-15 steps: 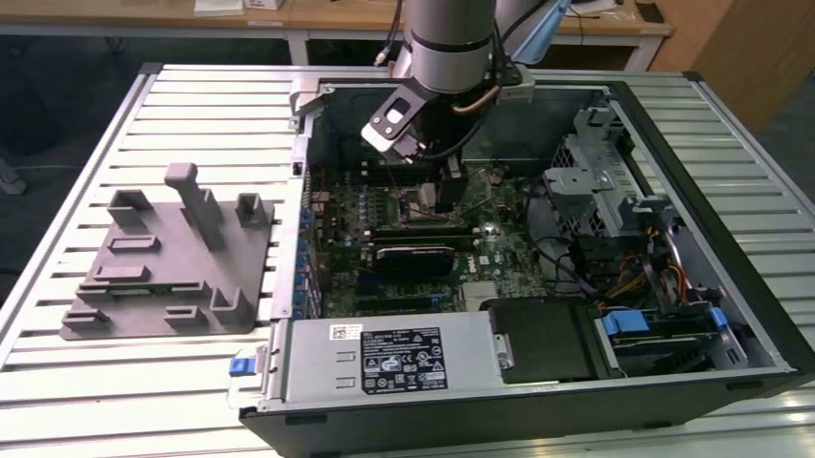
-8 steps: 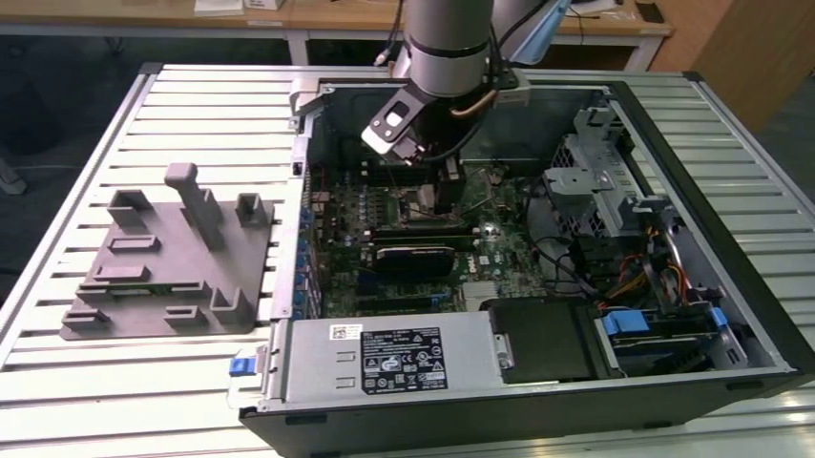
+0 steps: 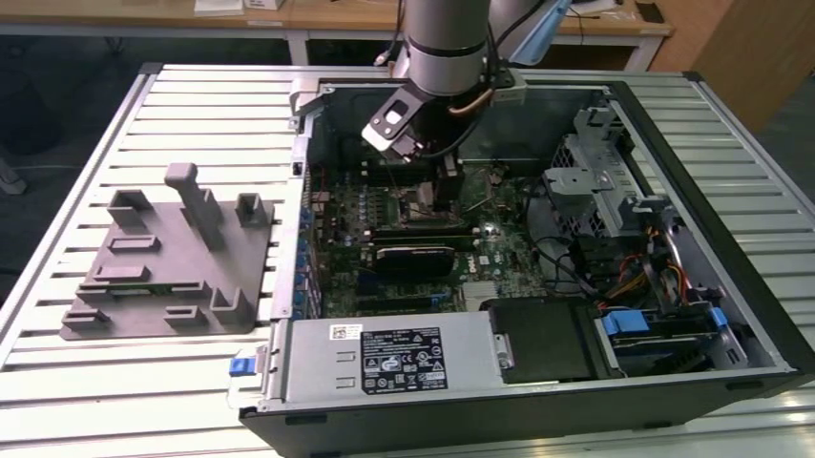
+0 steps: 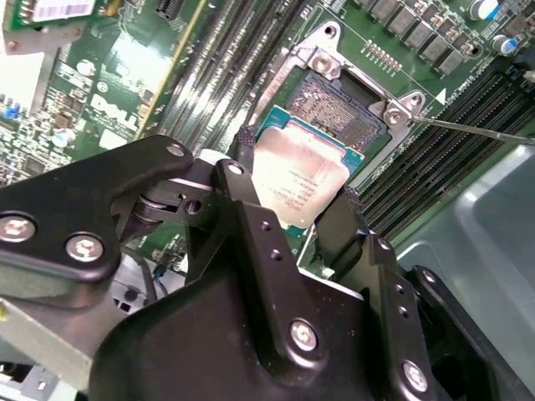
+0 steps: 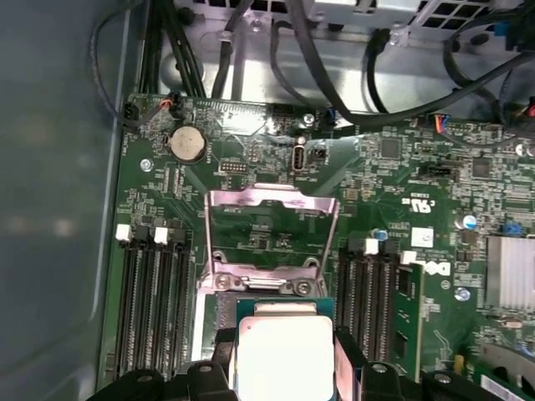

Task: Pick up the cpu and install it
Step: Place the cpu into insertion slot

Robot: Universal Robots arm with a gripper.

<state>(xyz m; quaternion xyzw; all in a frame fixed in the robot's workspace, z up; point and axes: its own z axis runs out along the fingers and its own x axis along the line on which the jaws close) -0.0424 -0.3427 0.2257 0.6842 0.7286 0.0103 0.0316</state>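
So, arm: one, reaching down into the case in the exterior view.
Gripper: one [image 3: 446,187], black, low over the board near the case's far wall.
Fingers: two [image 4: 244,147], clamped on opposite edges of the cpu, seen in both wrist views.
Cpu: one [image 4: 305,180], silver top with a pale green rim, held flat between the fingers; in the first wrist view [image 5: 284,361] it sits between the two finger tips.
Cpu place: right at the socket, overlapping its edge; cannot tell whether it touches the socket yet.
Socket: one [image 4: 344,98], open, contact field bare.
Load plate: one [image 5: 272,219], metal frame, swung up and away from the socket.
Lever: one [image 4: 478,130], thin metal rod, beside the socket.
Memory slots: two banks [image 5: 152,292], one on each side of the socket; exact slot count unclear.
Coin battery: one [image 5: 186,144], round, on the board beyond the load plate.
Case: one [image 3: 766,336], lying open on its side.
Power box: one [image 3: 382,359], grey with a white-and-black label, in the case's near corner.
Holder: one [image 3: 166,260], grey, with several upright blocks, on the table at the exterior view's left, well apart from the gripper.
Table: one [image 3: 191,105], slatted metal.
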